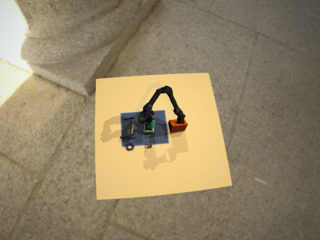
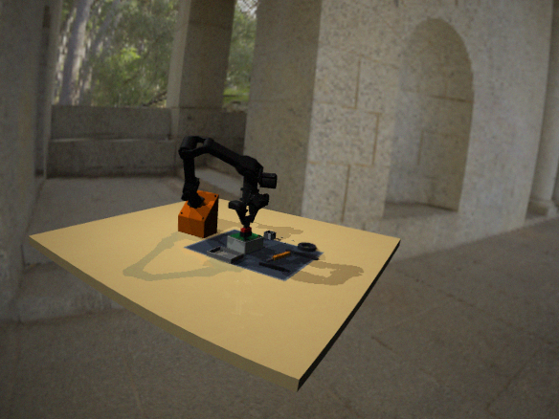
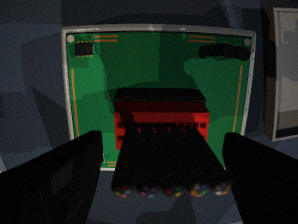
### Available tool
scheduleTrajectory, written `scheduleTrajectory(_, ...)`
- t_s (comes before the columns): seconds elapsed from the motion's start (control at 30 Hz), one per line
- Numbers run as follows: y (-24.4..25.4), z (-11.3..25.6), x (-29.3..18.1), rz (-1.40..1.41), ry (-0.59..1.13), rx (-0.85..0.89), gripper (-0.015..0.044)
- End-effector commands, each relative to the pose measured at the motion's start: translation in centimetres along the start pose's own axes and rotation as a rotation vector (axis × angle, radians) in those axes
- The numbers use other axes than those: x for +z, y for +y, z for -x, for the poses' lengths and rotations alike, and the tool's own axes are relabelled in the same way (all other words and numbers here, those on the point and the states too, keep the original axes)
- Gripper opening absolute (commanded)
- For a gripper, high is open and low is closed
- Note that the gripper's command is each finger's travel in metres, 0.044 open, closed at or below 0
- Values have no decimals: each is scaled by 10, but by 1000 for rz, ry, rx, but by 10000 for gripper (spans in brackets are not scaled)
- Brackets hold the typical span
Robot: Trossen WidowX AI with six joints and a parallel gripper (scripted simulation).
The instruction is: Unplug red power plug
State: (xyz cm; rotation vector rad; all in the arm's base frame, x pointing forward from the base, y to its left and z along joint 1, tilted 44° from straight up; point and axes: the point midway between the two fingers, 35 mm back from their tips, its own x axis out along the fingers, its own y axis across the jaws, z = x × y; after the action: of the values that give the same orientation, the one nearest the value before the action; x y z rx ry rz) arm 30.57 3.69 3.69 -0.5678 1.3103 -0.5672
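Note:
The red plug (image 2: 245,231) (image 3: 162,119) sits at the black socket (image 3: 160,94) on the green circuit board (image 1: 152,123) (image 2: 234,234) (image 3: 97,95). Its black wires run toward the wrist camera and cover its near side. How deep it sits is hard to tell. My gripper (image 2: 246,225) (image 3: 164,143) is open around the plug, pointing down, with a gap on each side of it in the wrist view. The grey tray (image 2: 230,258) (image 3: 270,100) is beside the board, at the right in the wrist view; no plug shows in its visible part.
The board's box stands on a dark blue mat (image 1: 161,140) (image 2: 197,246). An orange-handled tool (image 1: 132,129) (image 2: 281,255), a dark bar (image 1: 127,137), a black ring (image 1: 126,146) (image 2: 306,250) and a small grey part (image 1: 149,145) (image 2: 270,234) lie around it. The orange base (image 1: 178,127) (image 2: 193,225) carries the arm.

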Motion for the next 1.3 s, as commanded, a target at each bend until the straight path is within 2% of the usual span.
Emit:
scheduleTrajectory(0.0, 1, -2, -1, 8, 0, -4, 223)
scheduleTrajectory(0.3, 1, -2, -1, 8, 0, -4, 0)
scheduleTrajectory(0.77, 1, 7, -1, 8, 0, -7, 0)
scheduleTrajectory(1.03, 8, 12, -1, 7, 0, -92, 0)
scheduleTrajectory(1.27, -6, 13, 0, 8, 0, 78, 0)
